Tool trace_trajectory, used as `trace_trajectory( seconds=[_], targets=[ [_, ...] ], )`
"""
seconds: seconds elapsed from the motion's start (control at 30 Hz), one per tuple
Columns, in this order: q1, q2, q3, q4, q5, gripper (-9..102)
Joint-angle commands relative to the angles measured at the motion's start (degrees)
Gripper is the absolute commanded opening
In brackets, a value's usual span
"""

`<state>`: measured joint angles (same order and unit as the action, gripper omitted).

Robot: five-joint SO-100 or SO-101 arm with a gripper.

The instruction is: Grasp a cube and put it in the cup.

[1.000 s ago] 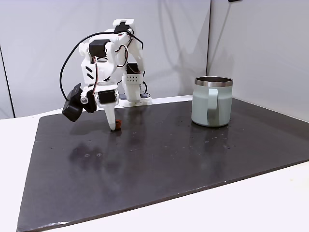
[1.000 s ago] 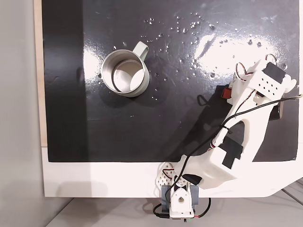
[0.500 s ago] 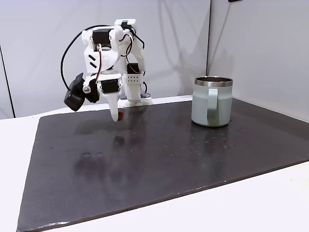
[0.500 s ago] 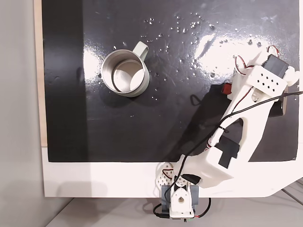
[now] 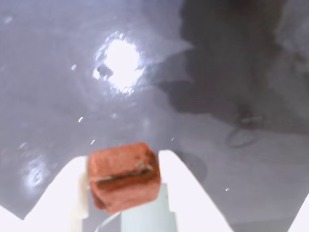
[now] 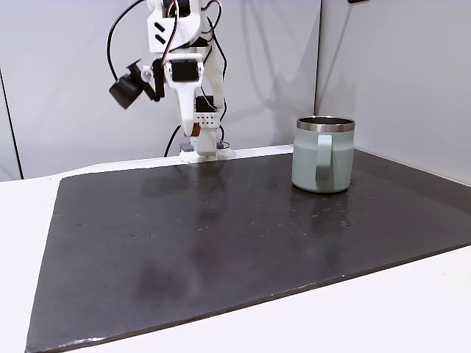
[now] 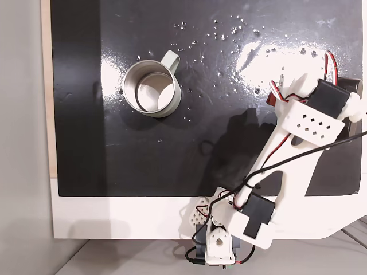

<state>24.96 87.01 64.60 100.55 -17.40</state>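
Note:
The cube point(image 5: 124, 176), a small rust-orange block, is pinched between my white fingertips in the wrist view, well above the dark mat. In a fixed view my gripper point(image 6: 194, 132) hangs high over the mat's far left part, shut on the cube point(image 6: 193, 131). From above, the gripper point(image 7: 274, 95) is at the right side, with a sliver of the cube point(image 7: 272, 98) showing beside it. The pale mint cup point(image 6: 322, 158) stands upright far to the right of the gripper; from above the cup point(image 7: 127, 86) is at the upper left, empty, with its handle pointing up and right.
A glossy black mat point(image 6: 221, 235) covers most of the white table. The arm's base point(image 6: 202, 151) stands at the mat's far edge; from above the base point(image 7: 212, 243) is at the bottom. A grey wall rises behind.
The arm has risen from the mat, carrying the cube up from the surface to well above it. The cup has not moved.

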Motion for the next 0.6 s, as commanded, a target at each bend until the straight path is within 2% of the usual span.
trace_trajectory(
  seconds=[0.0, 0.23, 0.57],
  targets=[
    [-0.88, 8.53, -3.52, 0.44, 0.26, 7],
    [-2.02, 15.73, -3.43, 1.41, 0.26, 7],
    [-5.8, 14.59, -7.12, 1.85, 3.08, 7]
  ],
)
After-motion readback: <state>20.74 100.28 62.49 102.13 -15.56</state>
